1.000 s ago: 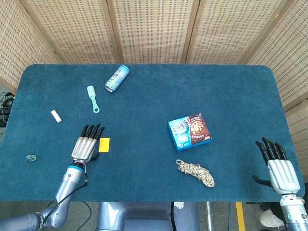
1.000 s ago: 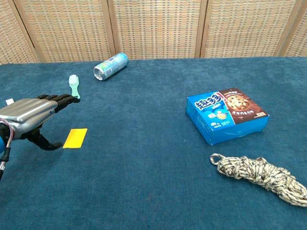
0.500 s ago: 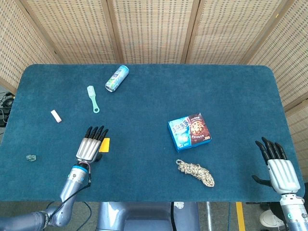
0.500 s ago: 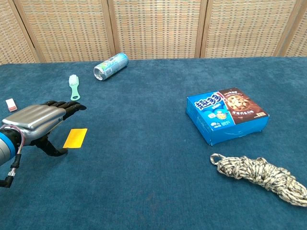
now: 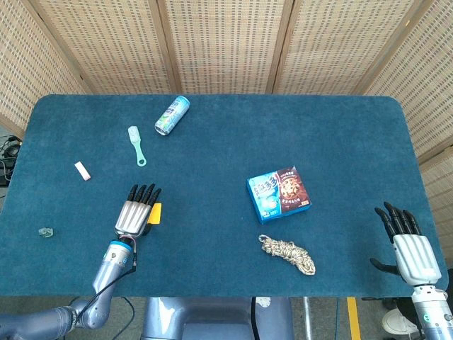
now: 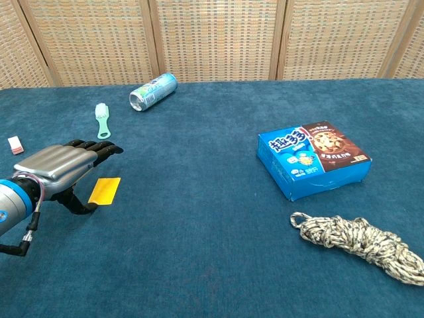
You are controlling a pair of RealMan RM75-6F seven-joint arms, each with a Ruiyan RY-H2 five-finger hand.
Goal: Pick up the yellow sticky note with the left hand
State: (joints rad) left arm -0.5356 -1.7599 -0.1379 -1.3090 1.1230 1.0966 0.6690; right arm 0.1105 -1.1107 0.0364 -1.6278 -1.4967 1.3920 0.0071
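Blue table (image 5: pixel 226 156); left hand (image 5: pixel 136 214) seemingly over yellow sticky note (image 6: pixel 105 191)

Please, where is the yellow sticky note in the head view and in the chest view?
Head view: the yellow sticky note lies left of centre, partly hidden by the left hand.
Chest view: it lies flat at the lower left, just right of the left hand.
Shared landmark: the green brush lies beyond it.
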